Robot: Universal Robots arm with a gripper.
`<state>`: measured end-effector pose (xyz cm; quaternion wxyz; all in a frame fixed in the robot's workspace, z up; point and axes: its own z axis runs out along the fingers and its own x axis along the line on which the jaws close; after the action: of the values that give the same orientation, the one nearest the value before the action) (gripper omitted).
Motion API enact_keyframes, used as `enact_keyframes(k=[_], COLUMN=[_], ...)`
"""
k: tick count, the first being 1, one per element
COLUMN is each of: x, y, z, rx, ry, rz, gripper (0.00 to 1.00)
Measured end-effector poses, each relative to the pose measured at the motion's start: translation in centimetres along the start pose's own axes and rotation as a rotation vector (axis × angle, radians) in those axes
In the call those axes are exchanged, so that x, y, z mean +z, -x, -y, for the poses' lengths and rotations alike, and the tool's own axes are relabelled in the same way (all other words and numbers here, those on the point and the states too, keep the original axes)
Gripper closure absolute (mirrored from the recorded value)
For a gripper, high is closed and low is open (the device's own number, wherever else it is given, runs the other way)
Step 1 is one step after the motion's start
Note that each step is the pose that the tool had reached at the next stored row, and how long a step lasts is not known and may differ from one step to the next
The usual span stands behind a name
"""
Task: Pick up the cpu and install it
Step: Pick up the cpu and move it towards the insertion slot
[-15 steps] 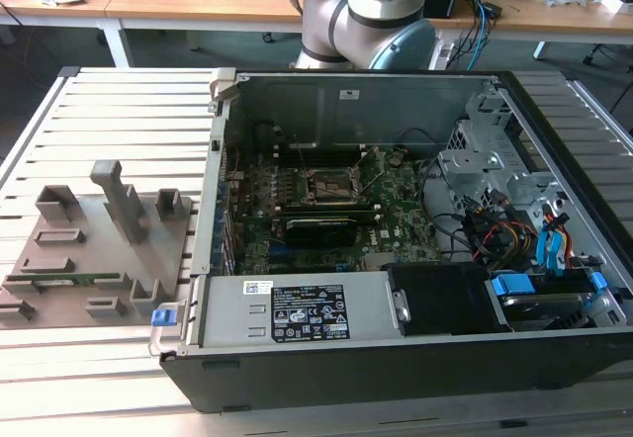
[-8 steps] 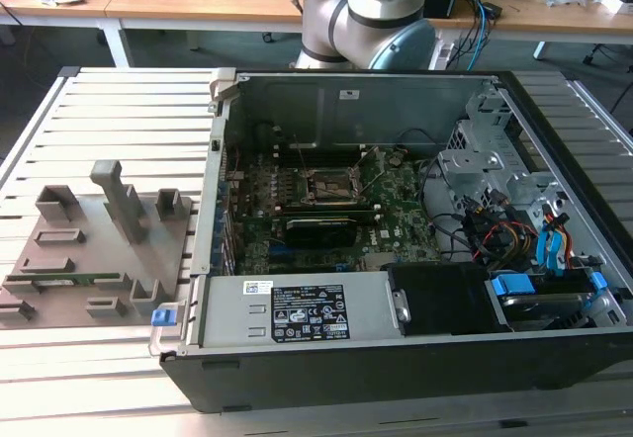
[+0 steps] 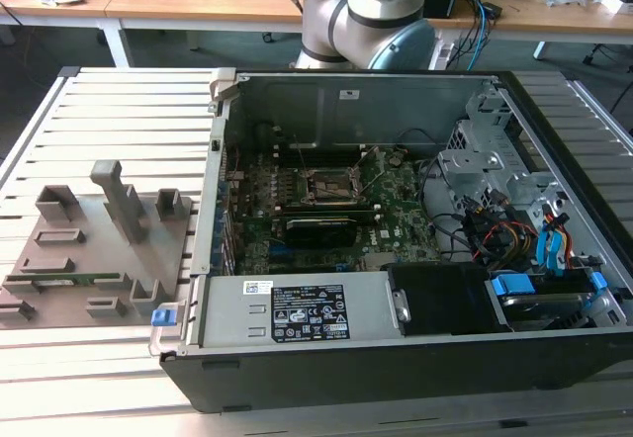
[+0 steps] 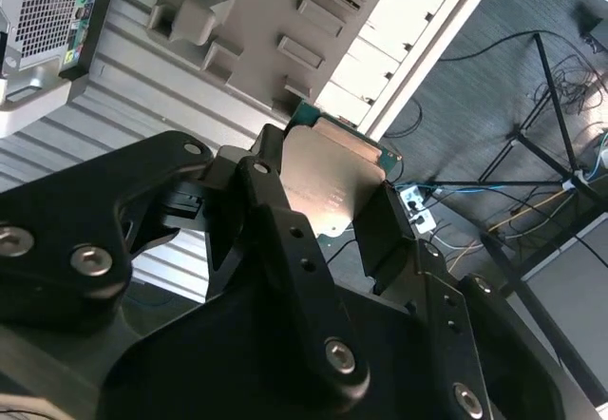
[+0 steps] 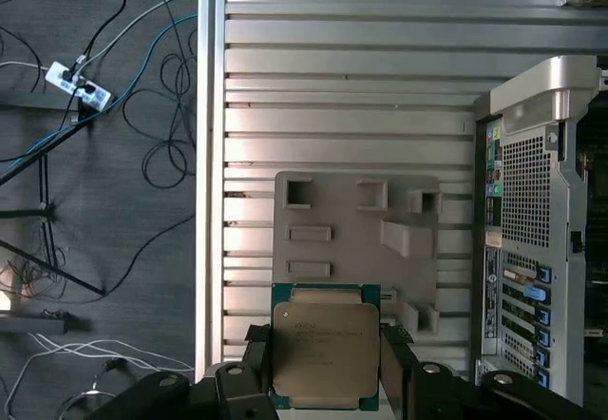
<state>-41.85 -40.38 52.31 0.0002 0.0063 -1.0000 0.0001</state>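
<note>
Silvery cpu [image 5: 325,353] between black fingers [image 5: 393,368]

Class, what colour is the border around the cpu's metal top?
Green; the cpu shows it best in the first wrist view.

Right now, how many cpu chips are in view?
1. In the first wrist view the cpu sits clamped in the claw, with the grey tray beyond it. Another could be hidden inside the computer case.
</note>
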Motion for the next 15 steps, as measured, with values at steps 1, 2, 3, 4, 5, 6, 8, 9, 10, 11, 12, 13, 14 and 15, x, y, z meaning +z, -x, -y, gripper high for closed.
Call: enact_keyframes(k=[1, 2, 3, 4, 5, 6, 8, 9, 10, 11, 12, 13, 14, 15], x=[0.08, 0.26, 0.41, 0.51, 0.62, 0.71, 1.06, 1.18, 1.28, 1.49, 1.84, 2.14, 2.52, 2.82], y=[0.11, 0.50, 1.04, 1.55, 2.03, 2.49, 4.44, 5.06, 5.49, 6.25, 7.14, 7.94, 8.87, 9.63], z=[0.00, 0.01, 0.02, 0.03, 0.04, 0.04, 0.07, 0.08, 0.08, 0.08, 0.08, 0.07, 0.03, -0.02], rx=[0.000, 0.000, 0.000, 0.000, 0.000, 0.000, 0.000, 0.000, 0.000, 0.000, 0.000, 0.000, 0.000, 0.000], ry=[-0.0001, 0.0000, 0.0001, -0.0001, 0.0001, 0.0000, 0.0001, 0.0001, 0.0000, 0.0001, 0.0001, -0.0003, -0.0009, -0.0019], rz=[-0.0003, 0.0000, 0.0001, -0.0005, -0.0007, -0.0010, -0.0026, -0.0036, -0.0045, -0.0058, -0.0077, -0.0090, -0.0097, -0.0100], gripper=[0.45, 0.45, 0.45, 0.45, 0.45, 0.45, 0.45, 0.45, 0.45, 0.45, 0.45, 0.45, 0.45, 0.45])
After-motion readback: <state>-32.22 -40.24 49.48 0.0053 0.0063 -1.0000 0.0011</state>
